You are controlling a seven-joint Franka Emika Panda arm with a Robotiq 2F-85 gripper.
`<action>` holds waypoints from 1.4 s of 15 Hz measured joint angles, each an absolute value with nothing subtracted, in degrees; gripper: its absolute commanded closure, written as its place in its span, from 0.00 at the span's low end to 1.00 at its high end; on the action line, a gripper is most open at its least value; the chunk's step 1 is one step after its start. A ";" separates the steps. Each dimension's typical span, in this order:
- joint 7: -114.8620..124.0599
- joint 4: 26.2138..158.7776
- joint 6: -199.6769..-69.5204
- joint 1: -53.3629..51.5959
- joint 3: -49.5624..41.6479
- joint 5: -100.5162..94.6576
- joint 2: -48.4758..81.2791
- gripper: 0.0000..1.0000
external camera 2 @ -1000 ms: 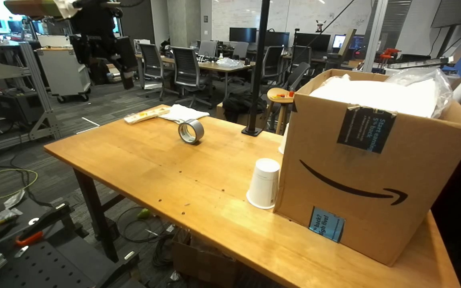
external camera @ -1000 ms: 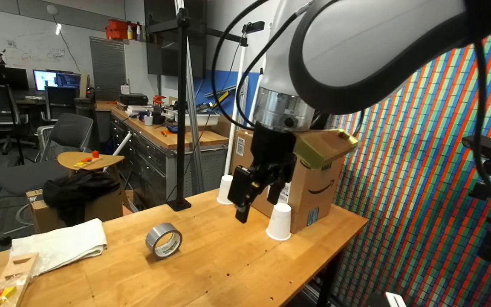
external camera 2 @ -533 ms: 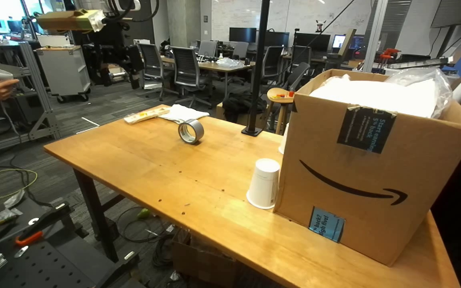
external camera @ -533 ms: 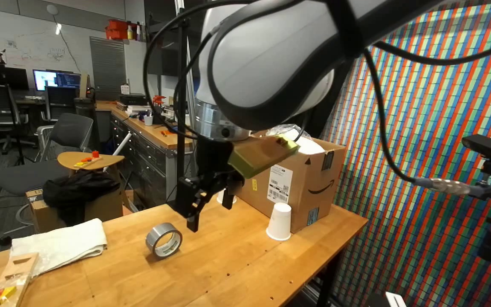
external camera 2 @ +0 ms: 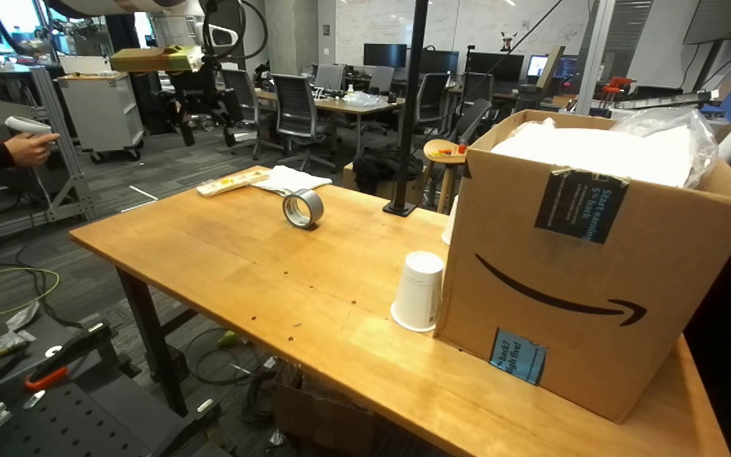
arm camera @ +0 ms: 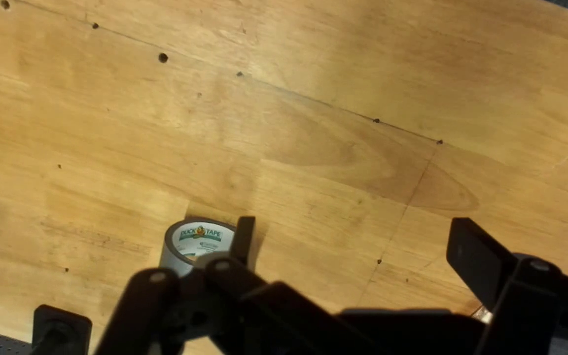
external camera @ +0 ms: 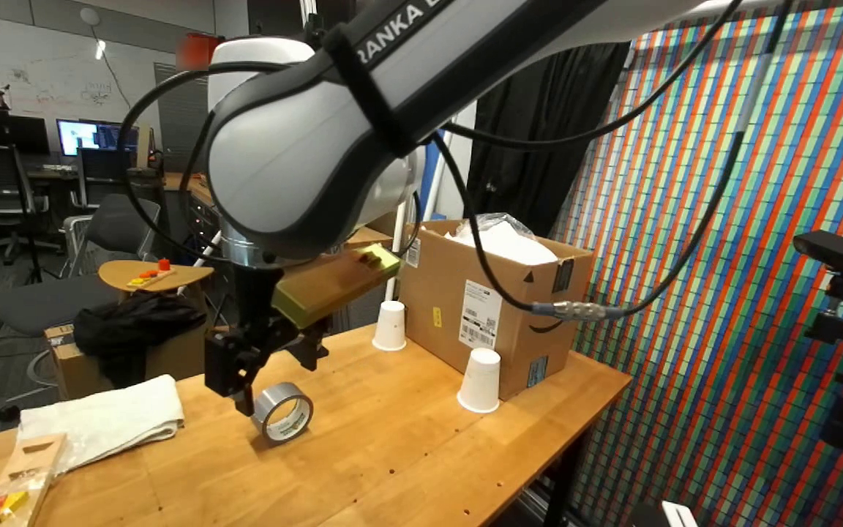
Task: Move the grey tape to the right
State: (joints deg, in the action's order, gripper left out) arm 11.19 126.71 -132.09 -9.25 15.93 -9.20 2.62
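Observation:
The grey tape (external camera: pixel 268 407) stands on its edge on the wooden table, its hollow core showing, in both exterior views (external camera 2: pixel 316 207). My gripper (external camera: pixel 280 382) is open and empty above the table; in an exterior view one fingertip overlaps the tape's upper left edge. In an exterior view the gripper (external camera 2: pixel 209 136) appears up and left of the tape, in the air. In the wrist view the fingers (arm camera: pixel 353 222) are wide apart with bare wood between them. There the tape (arm camera: pixel 174 262) lies outside the left finger, which partly hides it. I cannot see contact.
Two upturned white paper cups (external camera: pixel 390 326) (external camera: pixel 479 382) stand beside a large cardboard box (external camera: pixel 538 351). A white cloth (external camera: pixel 107 419) and a wooden piece with coloured parts (external camera: pixel 32 465) lie at the table's other end. A black pole (external camera 2: pixel 403 158) rises from the table's edge.
My gripper has moved from near the cups and box toward the tape, and lower in an exterior view. It stays open. The tape and the cups have not moved.

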 measured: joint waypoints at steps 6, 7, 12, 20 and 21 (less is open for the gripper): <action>13.39 115.00 -131.13 -12.14 14.04 -13.95 12.86 0.00; 13.90 113.19 -130.93 -12.86 13.58 -14.43 14.39 0.00; 16.36 103.39 -129.46 -16.56 11.05 -14.79 22.63 0.00; 17.93 85.53 -124.96 -19.66 6.47 -14.69 37.11 0.00; 17.93 83.84 -124.39 -19.69 6.18 -14.53 38.67 0.00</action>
